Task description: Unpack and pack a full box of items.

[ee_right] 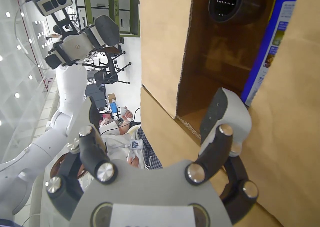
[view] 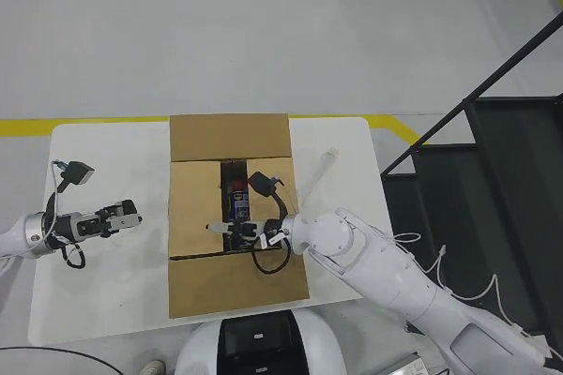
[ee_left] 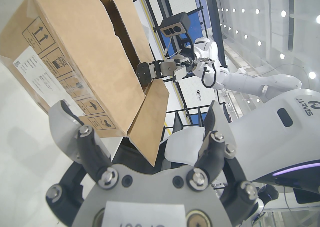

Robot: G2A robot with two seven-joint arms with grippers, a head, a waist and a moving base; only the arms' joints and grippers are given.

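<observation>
Two sets of jaws stand apart, both empty. The right gripper [view: 216,228] hangs over the lower end of the dark gap between the flaps of the box [view: 193,202], at the centre of the top view. In the right wrist view one finger [ee_right: 220,112] sits against the gap's edge. A blue can [ee_right: 273,37] lies inside, along the right flap, with a black tube [ee_right: 235,2] just beside it, deeper in. The left gripper [view: 131,215] is over the bench [view: 103,155] at the left of the frame, pointing at the box's side, near it but not touching. A slim white thing [view: 321,173] lies on the bench right of the box.
</observation>
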